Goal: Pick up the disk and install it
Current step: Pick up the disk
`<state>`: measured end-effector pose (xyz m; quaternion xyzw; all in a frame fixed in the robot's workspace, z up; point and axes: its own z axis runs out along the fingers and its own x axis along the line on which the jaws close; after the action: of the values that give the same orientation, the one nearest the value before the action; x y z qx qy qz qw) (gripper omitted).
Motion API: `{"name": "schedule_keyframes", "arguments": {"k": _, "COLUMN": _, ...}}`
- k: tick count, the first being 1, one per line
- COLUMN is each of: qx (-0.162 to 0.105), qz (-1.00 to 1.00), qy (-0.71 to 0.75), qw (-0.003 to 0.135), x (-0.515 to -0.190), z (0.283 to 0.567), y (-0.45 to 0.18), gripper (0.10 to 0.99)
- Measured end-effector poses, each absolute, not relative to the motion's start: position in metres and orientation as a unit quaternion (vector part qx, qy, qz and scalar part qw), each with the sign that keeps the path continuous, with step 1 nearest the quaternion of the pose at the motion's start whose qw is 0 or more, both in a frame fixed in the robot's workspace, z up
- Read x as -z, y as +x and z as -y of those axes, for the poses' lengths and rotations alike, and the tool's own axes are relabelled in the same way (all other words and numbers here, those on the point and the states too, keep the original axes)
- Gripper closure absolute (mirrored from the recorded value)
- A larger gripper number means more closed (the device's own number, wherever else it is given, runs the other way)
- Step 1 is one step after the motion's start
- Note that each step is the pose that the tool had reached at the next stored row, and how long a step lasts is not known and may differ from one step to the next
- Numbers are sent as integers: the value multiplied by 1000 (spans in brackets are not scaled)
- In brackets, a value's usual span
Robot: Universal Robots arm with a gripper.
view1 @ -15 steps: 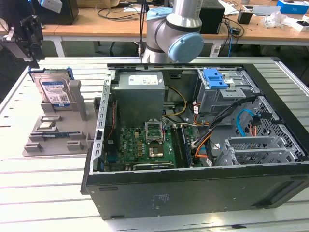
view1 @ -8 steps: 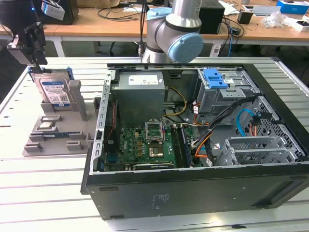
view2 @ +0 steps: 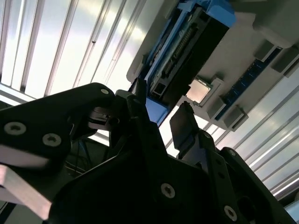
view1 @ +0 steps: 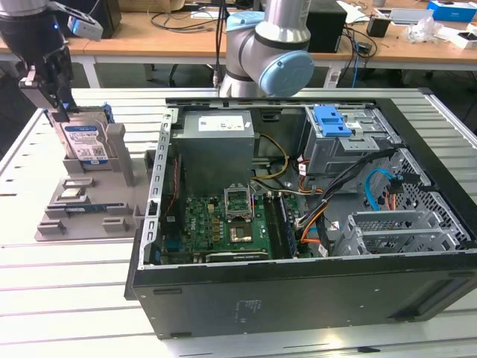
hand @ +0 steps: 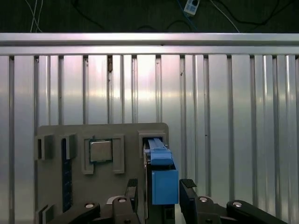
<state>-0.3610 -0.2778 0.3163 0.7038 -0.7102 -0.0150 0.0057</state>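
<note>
Across the slatted bench (view1: 45,313), the open computer case (view1: 298,298) takes the 3 o'clock side of the exterior view, while toward 9 o'clock a grey holder (view1: 89,212) props the disk (view1: 83,142) upright, likely so its top edge can be reached from above. At its 12 o'clock hangs the gripper (view1: 58,112), fingers (hand: 187,189) spread and straddling the blue bracket (hand: 163,182) with slim gaps; bare bench lies at the holder's 6 o'clock.

Had plenty of bare table (view1: 45,261) past the grey holder (view1: 74,216); got slim gaps beside the disk's blue bracket, between my open fingers.
</note>
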Motion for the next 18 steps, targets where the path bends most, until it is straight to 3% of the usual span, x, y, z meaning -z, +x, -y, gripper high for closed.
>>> {"name": "schedule_keyframes", "arguments": {"k": 18, "qx": 15, "qz": 702, "qy": 712, "qw": 6, "x": -291, "z": 277, "y": -360, "gripper": 604}}
